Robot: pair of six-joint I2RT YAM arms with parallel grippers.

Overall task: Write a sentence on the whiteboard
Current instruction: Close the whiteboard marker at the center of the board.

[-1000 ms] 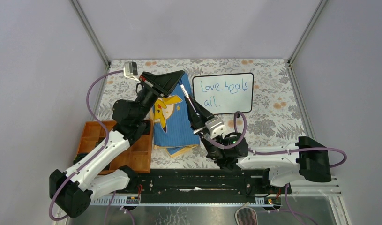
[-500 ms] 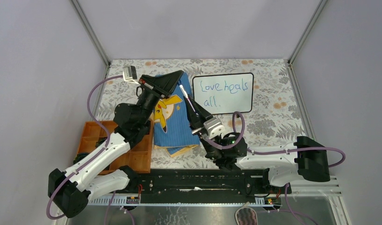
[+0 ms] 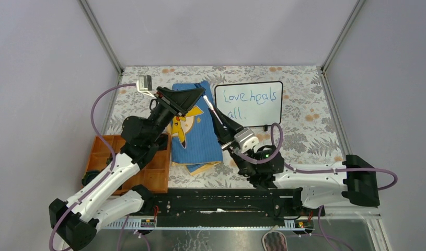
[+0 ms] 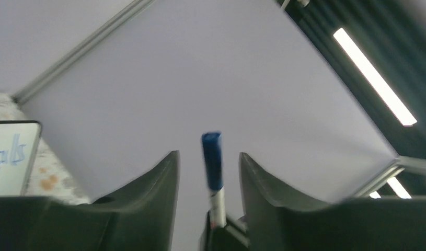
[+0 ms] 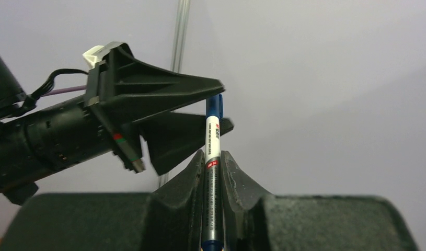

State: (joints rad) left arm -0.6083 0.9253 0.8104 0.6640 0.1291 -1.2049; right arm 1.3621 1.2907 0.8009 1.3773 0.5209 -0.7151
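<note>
The whiteboard (image 3: 249,103) lies at the back of the table, and its corner shows in the left wrist view (image 4: 9,157). On it the sentence (image 3: 251,98) reads "Love heals all" in thin blue marker. My right gripper (image 3: 225,125) (image 5: 213,156) is shut on a white marker (image 3: 213,111) (image 5: 213,141), which points up and to the left. The marker's blue cap (image 4: 211,159) stands between the fingers of my left gripper (image 3: 201,97) (image 4: 208,157). That gripper is open, with a gap on each side of the cap.
A blue cartoon-print cloth (image 3: 195,137) lies under both grippers, left of the whiteboard. An orange compartment tray (image 3: 150,170) sits at the near left beside the left arm. Grey cage walls and metal posts close in the floral tabletop (image 3: 304,115).
My left gripper's jaws have spread apart from the marker's capped end. The right arm has shifted slightly to the right, still holding the marker.
</note>
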